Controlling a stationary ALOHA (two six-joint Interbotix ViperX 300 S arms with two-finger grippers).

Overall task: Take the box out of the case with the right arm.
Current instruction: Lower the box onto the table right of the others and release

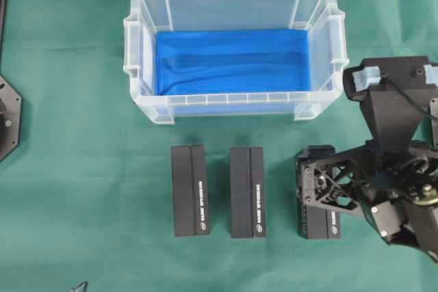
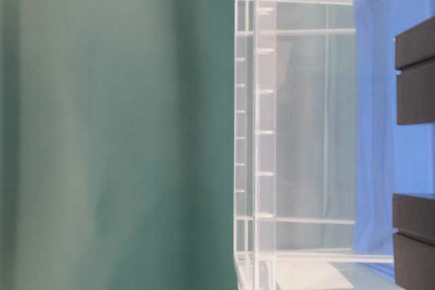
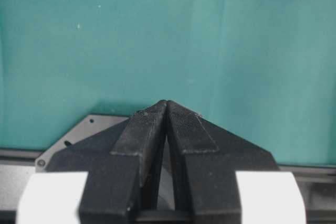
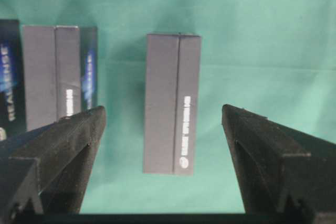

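Observation:
The clear case (image 1: 145, 66) with its blue floor lining (image 1: 233, 59) stands at the back middle, and I see no box inside it. Three black boxes lie in a row on the green cloth in front of it. My right gripper (image 1: 316, 189) hovers over the rightmost box (image 1: 321, 225) and partly covers it. In the right wrist view that box (image 4: 172, 103) lies flat on the cloth between and beyond the wide-apart fingers of the right gripper (image 4: 163, 109), untouched. My left gripper (image 3: 167, 103) is shut on nothing, over bare cloth.
The other two boxes (image 1: 191, 191) (image 1: 247, 192) lie left of the gripper, a hand's width apart. The table-level view shows the case wall (image 2: 258, 134) with two boxes (image 2: 416, 79) (image 2: 413, 242) at the right edge. A black mounting plate (image 1: 8, 117) sits at the far left.

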